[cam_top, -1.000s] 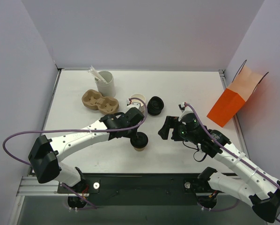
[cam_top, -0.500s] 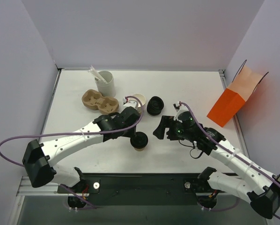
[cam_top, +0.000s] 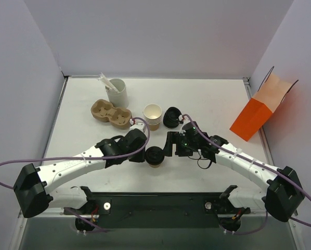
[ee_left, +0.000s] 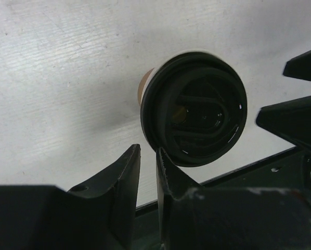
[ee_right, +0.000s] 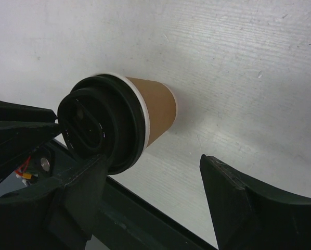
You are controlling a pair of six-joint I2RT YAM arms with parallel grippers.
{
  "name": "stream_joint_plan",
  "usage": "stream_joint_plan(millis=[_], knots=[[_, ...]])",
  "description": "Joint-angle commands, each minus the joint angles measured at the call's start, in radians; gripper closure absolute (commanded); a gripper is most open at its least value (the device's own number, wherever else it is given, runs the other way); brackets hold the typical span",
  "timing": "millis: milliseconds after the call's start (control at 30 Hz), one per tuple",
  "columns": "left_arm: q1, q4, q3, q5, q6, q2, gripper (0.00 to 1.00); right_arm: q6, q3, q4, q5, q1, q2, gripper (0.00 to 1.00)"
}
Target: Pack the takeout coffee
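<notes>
The jaws of the left gripper [ee_left: 147,156] are drawn almost together with nothing between them, their tips just beside the black lid of the coffee cup [ee_left: 199,117], on its left. The jaws of the right gripper [ee_right: 153,161] are spread wide, and the cup is just outside them, close to one finger and apart from the other. The cup is stood upright on the worktop [cam_top: 212,99], towards the near edge. Beyond it, a stack of lidless cups [cam_top: 153,115] and a pile of lids [cam_top: 172,117] are set side by side.
</notes>
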Motion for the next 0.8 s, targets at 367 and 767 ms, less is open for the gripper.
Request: stream_joint_plan(millis=[367,767], knots=[[0.017,0.102,0.023,-0.016,0.002,0.038,0.72,-0.078,0.049,0.044,-0.062,0.001,0.080,0.36],[0.026,0.025,0.042,-0.095,-0.006,-0.031,0.71,-0.075,0.054,0.075,-0.091,-0.002,0.102,0.48]])
